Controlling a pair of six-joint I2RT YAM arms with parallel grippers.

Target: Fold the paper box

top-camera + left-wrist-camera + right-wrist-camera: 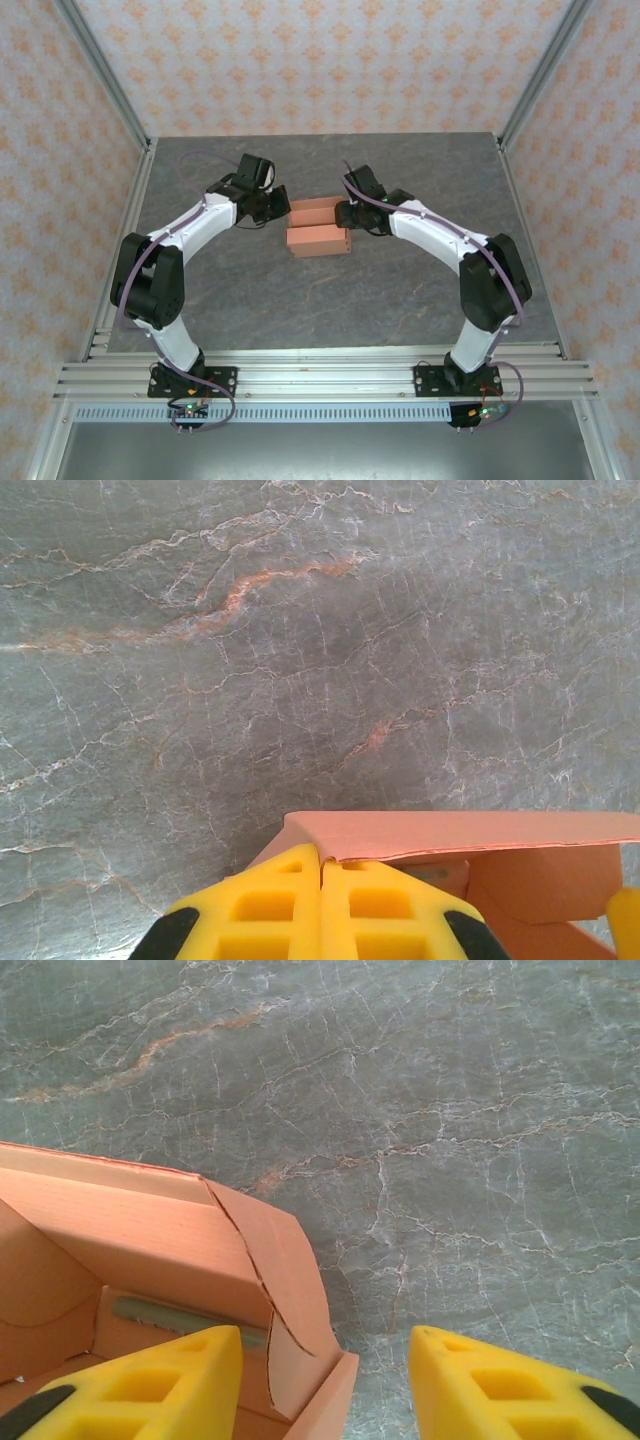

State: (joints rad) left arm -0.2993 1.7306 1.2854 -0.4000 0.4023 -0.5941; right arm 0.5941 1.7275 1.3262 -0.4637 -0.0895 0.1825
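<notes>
The salmon-orange paper box [318, 228] stands half-formed in the middle of the table, its front wall upright and its top open. My left gripper [278, 208] is at the box's left end. In the left wrist view its yellow fingers [320, 858] are shut, with the edge of a card flap of the box [450, 835] nipped between the tips. My right gripper [345, 213] is at the box's right end. In the right wrist view it [322, 1332] stands open, one finger inside the box [150, 1240] and the other outside over the table, the curved end flap between them.
The grey marble-patterned tabletop [300, 300] spreads all round the box. Aluminium rails [320, 375] run along the near edge where both arm bases are bolted. Patterned walls and upright frame posts close off the left, right and far sides.
</notes>
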